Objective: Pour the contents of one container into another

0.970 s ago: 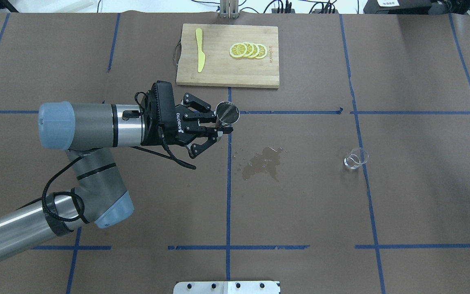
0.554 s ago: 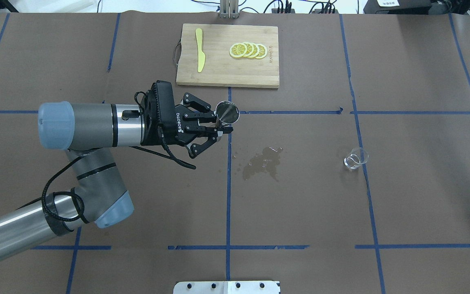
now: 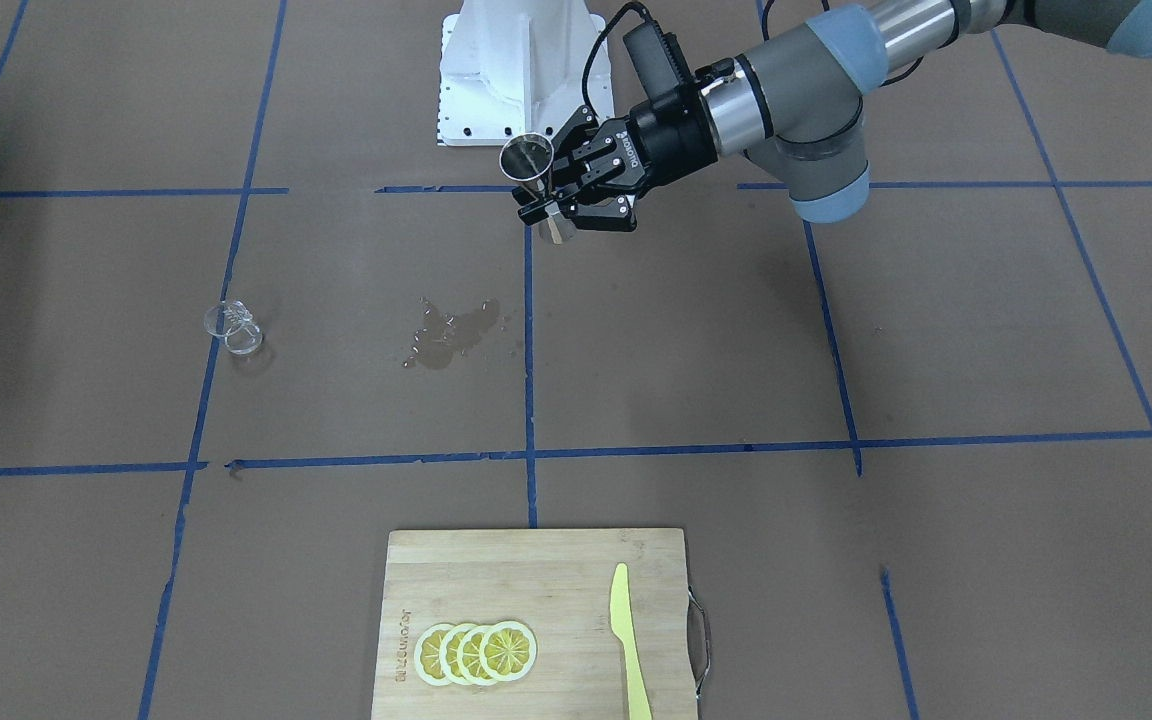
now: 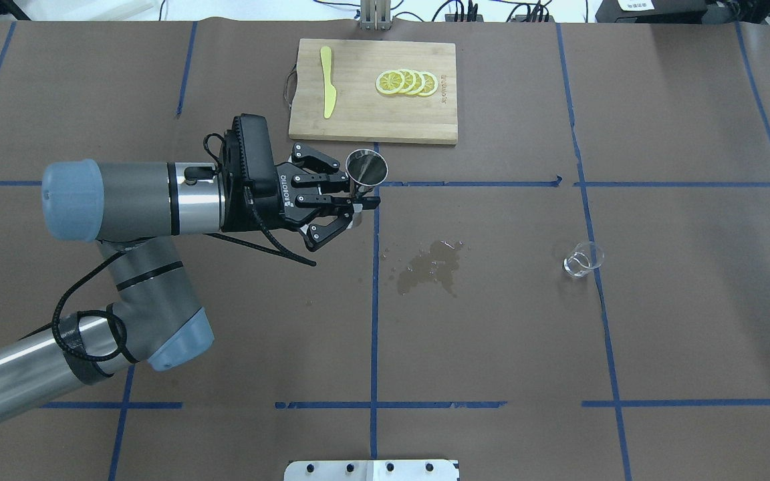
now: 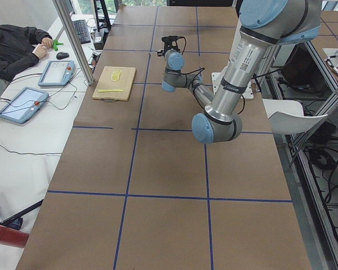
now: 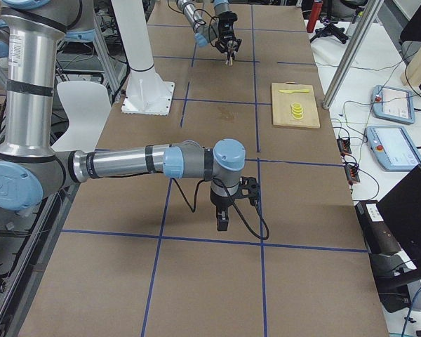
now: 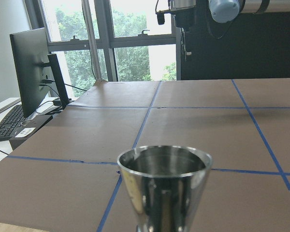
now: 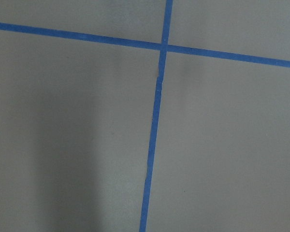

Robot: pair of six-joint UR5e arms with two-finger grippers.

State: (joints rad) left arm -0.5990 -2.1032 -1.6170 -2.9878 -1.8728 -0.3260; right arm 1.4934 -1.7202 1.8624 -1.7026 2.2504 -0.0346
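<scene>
One steel jigger [image 4: 366,168], likely light, rigid and slick, is pinched at its narrow waist by the left tool [image 4: 361,195].

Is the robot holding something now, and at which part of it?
The left gripper holds the jigger at its narrow waist. The right gripper holds nothing.

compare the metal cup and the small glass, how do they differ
The metal cup is opaque, shiny steel; the small glass is clear. The metal cup is clamped in the left gripper; the small glass sits ungripped on the table. Both are small open containers.
</scene>
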